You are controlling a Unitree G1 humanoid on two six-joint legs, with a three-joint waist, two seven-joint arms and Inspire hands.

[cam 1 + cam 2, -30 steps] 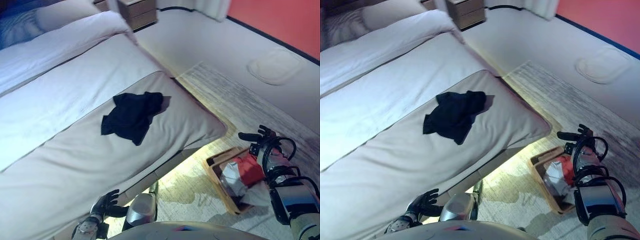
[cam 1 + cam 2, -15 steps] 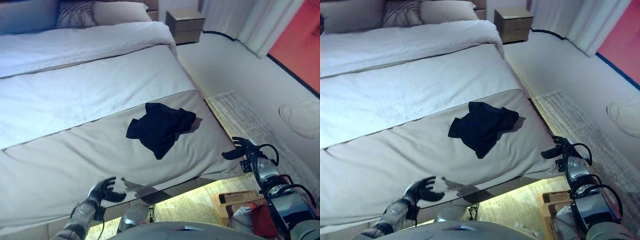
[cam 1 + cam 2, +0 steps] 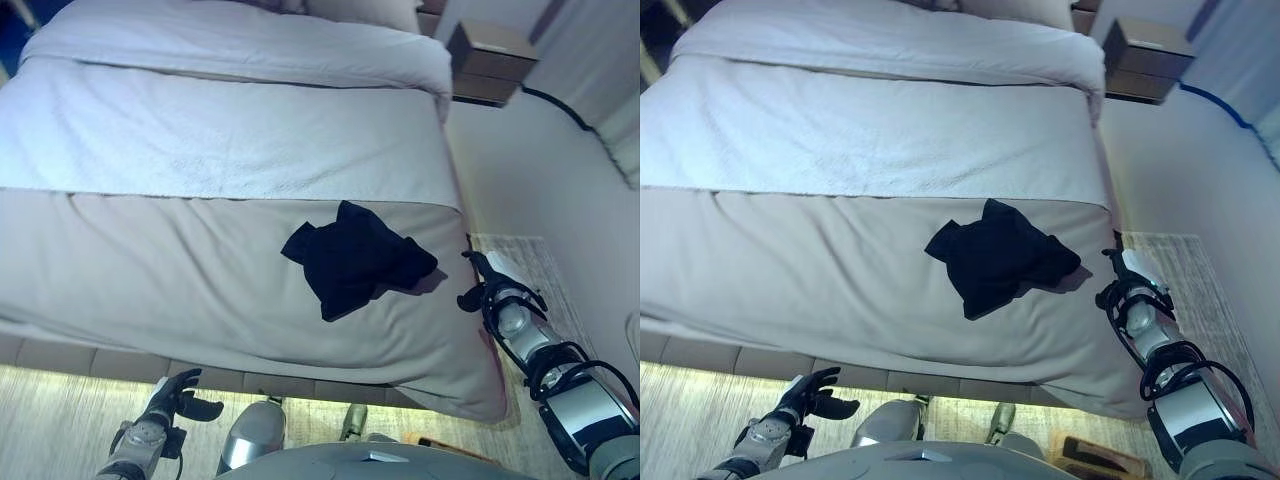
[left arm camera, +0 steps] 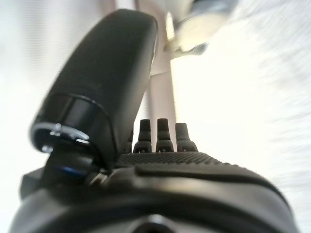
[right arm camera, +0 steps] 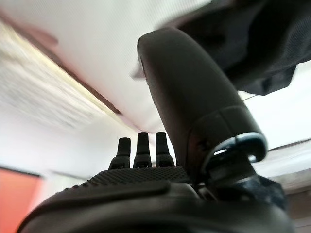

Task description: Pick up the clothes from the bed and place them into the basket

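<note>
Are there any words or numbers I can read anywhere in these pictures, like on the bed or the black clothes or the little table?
None: no words, numbers or signs can be read in any view.
The black clothes lying on the bed show no print or label.
The bedside table is plain wood with nothing written on it.
The right hand beside the bed's edge and the left hand low by the floor carry no readable markings.

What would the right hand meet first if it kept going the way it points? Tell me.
Most likely the bed cover along the bed's right edge: the open right hand points at it, past the black garment, though its height above the cover is unclear.
</note>
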